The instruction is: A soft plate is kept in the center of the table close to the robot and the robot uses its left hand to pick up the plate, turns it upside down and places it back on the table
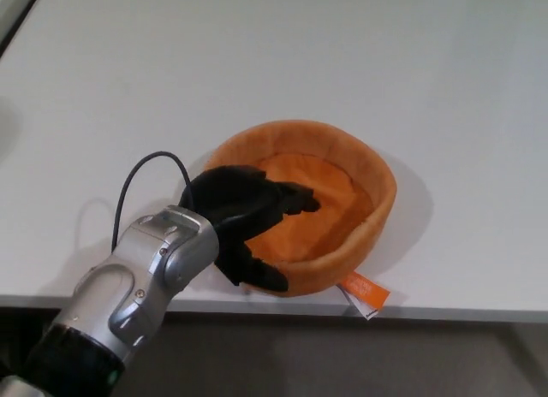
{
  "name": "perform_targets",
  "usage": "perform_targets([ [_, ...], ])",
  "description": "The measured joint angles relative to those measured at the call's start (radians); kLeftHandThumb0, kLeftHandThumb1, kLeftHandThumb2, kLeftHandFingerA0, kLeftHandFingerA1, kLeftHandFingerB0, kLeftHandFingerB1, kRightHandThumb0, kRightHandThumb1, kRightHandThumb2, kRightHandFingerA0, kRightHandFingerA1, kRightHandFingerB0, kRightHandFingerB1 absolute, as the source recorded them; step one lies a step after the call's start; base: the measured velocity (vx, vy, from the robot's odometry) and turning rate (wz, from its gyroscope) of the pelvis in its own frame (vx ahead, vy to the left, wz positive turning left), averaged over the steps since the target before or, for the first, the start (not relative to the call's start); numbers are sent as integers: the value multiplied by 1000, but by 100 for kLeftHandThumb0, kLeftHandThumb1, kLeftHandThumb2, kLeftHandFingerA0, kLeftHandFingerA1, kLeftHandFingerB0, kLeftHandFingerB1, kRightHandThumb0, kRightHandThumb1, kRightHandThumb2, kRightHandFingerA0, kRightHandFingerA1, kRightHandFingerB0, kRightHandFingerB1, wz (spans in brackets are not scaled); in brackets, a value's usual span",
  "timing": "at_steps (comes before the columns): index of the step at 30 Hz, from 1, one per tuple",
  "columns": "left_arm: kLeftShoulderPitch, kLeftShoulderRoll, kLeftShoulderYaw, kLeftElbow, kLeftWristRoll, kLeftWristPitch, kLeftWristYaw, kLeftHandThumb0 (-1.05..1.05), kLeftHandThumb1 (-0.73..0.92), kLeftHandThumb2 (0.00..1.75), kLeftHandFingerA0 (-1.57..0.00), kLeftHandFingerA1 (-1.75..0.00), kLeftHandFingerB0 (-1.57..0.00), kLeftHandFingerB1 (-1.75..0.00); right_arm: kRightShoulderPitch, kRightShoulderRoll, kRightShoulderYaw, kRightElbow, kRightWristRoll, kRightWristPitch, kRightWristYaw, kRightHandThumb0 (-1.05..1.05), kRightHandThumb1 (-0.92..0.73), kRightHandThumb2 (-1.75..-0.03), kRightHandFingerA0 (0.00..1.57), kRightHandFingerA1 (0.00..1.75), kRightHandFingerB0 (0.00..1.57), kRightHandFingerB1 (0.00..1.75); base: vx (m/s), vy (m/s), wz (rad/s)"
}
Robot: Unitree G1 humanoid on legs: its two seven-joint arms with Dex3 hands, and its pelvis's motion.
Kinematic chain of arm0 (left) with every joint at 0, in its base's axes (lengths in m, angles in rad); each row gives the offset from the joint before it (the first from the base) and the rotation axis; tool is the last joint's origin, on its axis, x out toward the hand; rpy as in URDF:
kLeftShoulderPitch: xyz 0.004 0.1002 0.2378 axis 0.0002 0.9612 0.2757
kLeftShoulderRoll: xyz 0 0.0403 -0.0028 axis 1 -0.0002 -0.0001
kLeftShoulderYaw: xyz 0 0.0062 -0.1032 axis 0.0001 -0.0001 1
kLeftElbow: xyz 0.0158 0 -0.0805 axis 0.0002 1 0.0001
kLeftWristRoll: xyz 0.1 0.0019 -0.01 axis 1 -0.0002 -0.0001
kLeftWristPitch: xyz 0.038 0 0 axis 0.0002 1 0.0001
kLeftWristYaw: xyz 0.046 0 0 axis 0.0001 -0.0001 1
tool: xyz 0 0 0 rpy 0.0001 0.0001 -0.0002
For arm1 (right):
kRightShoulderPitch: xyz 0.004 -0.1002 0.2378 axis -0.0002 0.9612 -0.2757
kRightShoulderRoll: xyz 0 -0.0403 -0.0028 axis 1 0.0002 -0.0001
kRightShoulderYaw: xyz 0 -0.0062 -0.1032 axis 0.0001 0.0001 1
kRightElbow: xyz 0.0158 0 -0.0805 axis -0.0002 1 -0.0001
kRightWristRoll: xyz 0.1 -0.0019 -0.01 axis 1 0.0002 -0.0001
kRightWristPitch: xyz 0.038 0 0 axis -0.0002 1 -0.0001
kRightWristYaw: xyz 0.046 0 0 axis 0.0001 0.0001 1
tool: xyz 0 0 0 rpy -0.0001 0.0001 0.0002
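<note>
An orange soft plate with a raised padded rim sits upright on the white table, close to the front edge. My left hand is low over the plate's near-left rim. Its fingers reach over the inside and the thumb lies along the outer wall, so the rim runs between them. The fingers are apart and the plate shows no squeeze or lift. That part of the rim is hidden under the hand. My right hand does not show.
An orange and white label sticks out from under the plate over the table's front edge. My silver left forearm with a black cable comes up from the lower left.
</note>
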Motion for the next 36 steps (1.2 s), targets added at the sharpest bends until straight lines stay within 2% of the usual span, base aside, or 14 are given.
perform_targets([
  [8,35,-2,-31,20,22,132,-45,-96,58,59,-28,-33,-27,-29,-9,0,-8,0,7,3,17,-55,-83,-66,69,41,51,36,0,0,0],
  [10,42,-1,-43,30,30,163,-48,-90,46,90,-26,-42,-19,-36,-10,1,-11,-3,14,7,18,-54,-84,-66,68,40,49,35,0,0,0],
  [12,47,-1,-67,39,43,192,-47,-95,57,59,-32,-33,-29,-29,-11,0,-12,-10,15,9,14,-56,-84,-66,68,40,48,35,0,0,0],
  [15,58,1,-102,42,66,223,-30,-91,46,86,-45,-50,-30,-40,-15,0,-14,-14,19,13,13,-54,-83,-66,69,40,49,35,0,0,0],
  [16,67,1,-116,41,78,231,-14,-80,50,61,-79,-152,-40,-35,-16,0,-15,-14,23,16,14,-53,-83,-66,71,41,50,35,0,0,0],
  [17,79,1,-127,38,89,237,10,-62,37,87,-121,-144,-46,-56,-16,0,-16,-14,26,18,16,-54,-83,-66,71,41,50,36,0,0,0],
  [18,84,1,-133,37,96,240,28,-65,49,60,-93,-165,-63,-46,-17,-1,-17,-14,28,19,18,-56,-83,-66,71,41,50,35,0,0,0],
  [24,104,-3,-162,48,133,246,194,-55,47,58,-84,-161,-84,-72,-12,-7,-18,-40,32,28,14,-57,-79,-65,70,42,49,35,0,0,0],
  [27,105,0,-185,66,149,246,266,-52,52,60,-83,-165,-77,-118,-5,-10,-16,-72,32,41,11,-57,-78,-65,71,42,49,35,0,0,0],
  [28,104,5,-202,74,164,246,301,-50,38,81,-118,-141,-86,-115,2,-12,-15,-91,30,48,7,-57,-79,-65,70,43,49,35,0,0,0],
  [30,106,9,-224,80,178,247,336,-48,36,80,-119,-141,-89,-117,13,-15,-15,-111,26,56,0,-57,-79,-65,71,43,49,35,0,0,0],
  [31,109,11,-231,82,185,247,353,-39,53,56,-89,-175,-78,-155,19,-17,-15,-121,22,59,-3,-58,-80,-65,71,42,48,35,0,0,0],
  [35,114,17,-251,94,200,247,415,-33,55,56,-90,-175,-73,-161,36,-25,-15,-127,12,66,-15,-57,-79,-65,70,41,47,35,0,0,0],
  [36,115,19,-254,95,201,246,428,-40,36,80,-120,-141,-98,-126,38,-26,-14,-127,10,69,-16,-57,-79,-65,69,41,46,35,0,0,0],
])
